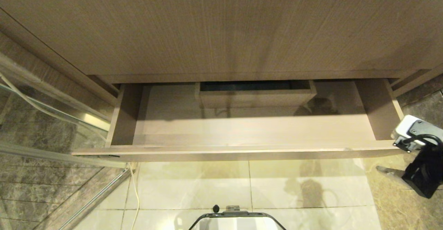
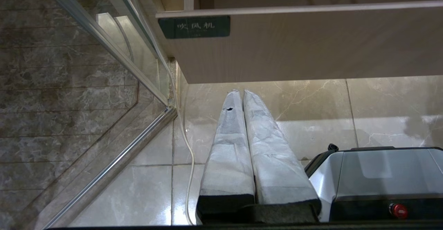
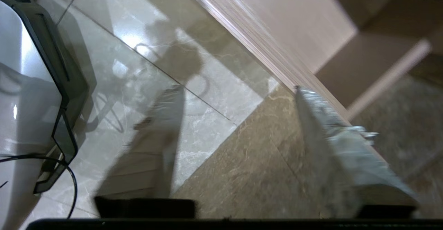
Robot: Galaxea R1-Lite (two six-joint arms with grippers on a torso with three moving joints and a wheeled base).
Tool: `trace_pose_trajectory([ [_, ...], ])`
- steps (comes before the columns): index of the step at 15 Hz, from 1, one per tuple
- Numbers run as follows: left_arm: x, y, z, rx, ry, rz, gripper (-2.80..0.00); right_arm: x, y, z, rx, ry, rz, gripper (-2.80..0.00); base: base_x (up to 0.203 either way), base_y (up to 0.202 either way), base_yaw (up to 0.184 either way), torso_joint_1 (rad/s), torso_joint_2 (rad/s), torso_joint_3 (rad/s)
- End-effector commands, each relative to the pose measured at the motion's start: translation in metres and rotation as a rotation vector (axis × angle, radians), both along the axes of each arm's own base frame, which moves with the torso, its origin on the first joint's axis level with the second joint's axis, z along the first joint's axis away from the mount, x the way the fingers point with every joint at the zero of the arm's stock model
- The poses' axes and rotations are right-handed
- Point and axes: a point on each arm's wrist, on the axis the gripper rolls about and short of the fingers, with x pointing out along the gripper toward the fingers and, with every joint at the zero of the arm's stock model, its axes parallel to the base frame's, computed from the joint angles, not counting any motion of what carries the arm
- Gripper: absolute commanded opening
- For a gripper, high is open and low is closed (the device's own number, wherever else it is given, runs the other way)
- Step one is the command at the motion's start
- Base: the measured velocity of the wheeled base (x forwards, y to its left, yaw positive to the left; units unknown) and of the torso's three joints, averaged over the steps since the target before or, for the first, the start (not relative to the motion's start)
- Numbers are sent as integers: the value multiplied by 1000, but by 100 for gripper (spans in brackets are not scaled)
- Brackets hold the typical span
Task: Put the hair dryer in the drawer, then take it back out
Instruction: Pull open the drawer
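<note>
Your right end effector (image 3: pixel 235 91), fingers spread and empty, hangs over the floor just beside the open drawer (image 1: pixel 242 152); left end effector (image 2: pixel 242 93) is closed.

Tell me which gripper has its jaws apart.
The right gripper: floor shows between its jaws, while the left gripper has its jaws pressed together.

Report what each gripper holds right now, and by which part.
Nothing is held. The right gripper is open with only floor between its fingers, beside the drawer. The left gripper is shut on nothing, parked low over the floor.
</note>
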Motion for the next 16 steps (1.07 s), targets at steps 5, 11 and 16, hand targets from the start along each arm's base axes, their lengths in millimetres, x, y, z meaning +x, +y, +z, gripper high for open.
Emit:
trace_pose_trajectory([
  [5,0,0,0,0,2,0,-280,-45,-6,12,64,-171,-61,-280,0,0,0,0,0,0],
  [11,0,0,0,0,2,0,-280,-87,-5,2,381,-254,-215,-280,0,0,0,0,0,0],
  [16,0,0,0,0,2,0,-280,-161,-8,-42,607,-488,-259,-280,0,0,0,0,0,0],
])
